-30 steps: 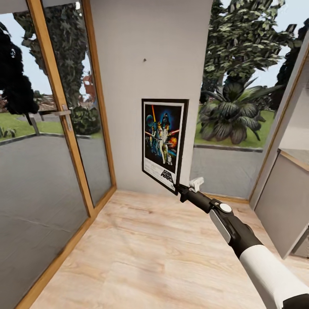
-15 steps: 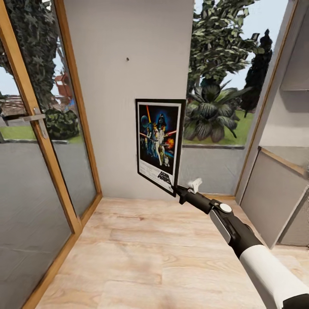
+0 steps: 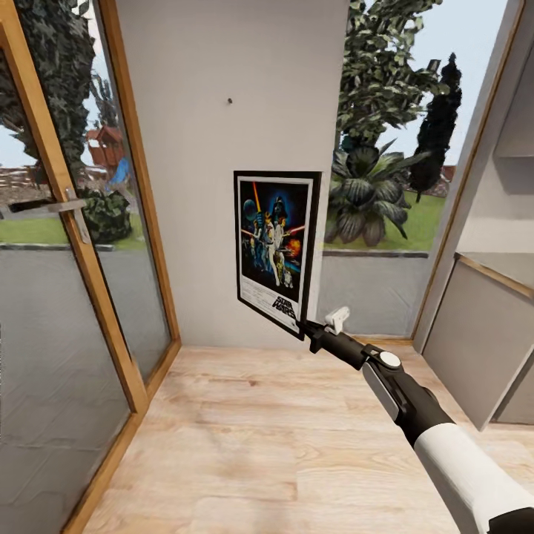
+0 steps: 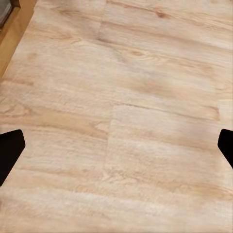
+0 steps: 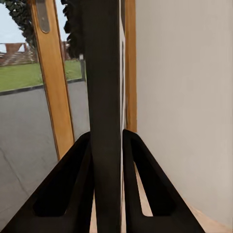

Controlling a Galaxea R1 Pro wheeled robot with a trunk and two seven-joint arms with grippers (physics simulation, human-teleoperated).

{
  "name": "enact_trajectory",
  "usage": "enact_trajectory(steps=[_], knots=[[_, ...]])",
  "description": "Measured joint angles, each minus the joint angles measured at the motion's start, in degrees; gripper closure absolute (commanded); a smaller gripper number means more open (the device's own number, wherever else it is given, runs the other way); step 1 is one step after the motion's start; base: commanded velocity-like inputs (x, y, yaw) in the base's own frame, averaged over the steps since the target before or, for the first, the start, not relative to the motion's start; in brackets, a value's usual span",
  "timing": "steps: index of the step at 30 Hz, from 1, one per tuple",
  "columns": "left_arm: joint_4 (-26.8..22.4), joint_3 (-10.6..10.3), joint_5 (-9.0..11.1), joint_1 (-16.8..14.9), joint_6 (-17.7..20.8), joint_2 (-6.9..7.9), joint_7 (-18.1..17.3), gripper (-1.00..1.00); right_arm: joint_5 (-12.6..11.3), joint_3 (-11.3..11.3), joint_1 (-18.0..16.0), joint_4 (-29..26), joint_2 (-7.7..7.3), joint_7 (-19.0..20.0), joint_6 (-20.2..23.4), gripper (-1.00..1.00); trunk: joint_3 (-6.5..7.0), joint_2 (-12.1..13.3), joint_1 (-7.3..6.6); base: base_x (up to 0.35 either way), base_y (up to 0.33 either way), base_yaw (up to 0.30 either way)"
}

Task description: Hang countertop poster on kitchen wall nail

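The poster [image 3: 276, 248], black-framed with a white border and dark blue artwork, stands upright in the air in front of the grey wall. My right gripper [image 3: 305, 328] is shut on its lower right corner. In the right wrist view the poster [image 5: 104, 97] shows edge-on as a dark strip clamped between the two black fingers [image 5: 68, 189]. A small wall nail [image 3: 230, 99] sits on the wall above and to the left of the poster. My left gripper [image 4: 116, 150] hangs open over the wooden floor, its fingertips [image 4: 9, 150] far apart. The kitchen countertop is in view at the right edge.
A glass door with a wooden frame [image 3: 63, 193] and handle [image 3: 52, 208] runs along the left. A window [image 3: 393, 148] with plants outside lies right of the wall. A grey cabinet [image 3: 482, 334] stands at the right. Light wooden floor [image 3: 259, 437] spreads below.
The head view has shifted between frames, so the camera has moved. The poster stays in the right gripper at the same spot relative to the arm.
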Motion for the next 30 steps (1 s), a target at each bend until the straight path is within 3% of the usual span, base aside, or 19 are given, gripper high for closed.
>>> enact_trajectory(steps=[7, 23, 30], knots=[[0.02, -0.01, 0.00, 0.00, -0.02, 0.00, 0.01, -1.00, 0.00, 0.02, 0.00, 0.00, 0.00, 0.01, -0.01, 1.00, 0.00, 0.00, -0.02, 0.090, 0.040, 0.000], [0.02, -0.01, 0.00, 0.00, 0.14, 0.00, 0.10, -1.00, -0.01, 0.01, -0.01, -0.03, 0.00, 0.01, 0.07, 1.00, 0.00, 0.00, -0.03, 0.321, 0.001, 0.000], [-0.49, 0.04, 0.13, 0.00, -0.05, 0.00, 0.02, -1.00, -0.05, -0.07, -0.01, -0.50, -0.16, 1.20, 0.08, 1.00, 0.00, 0.00, 0.00, 0.022, 0.000, 0.000]])
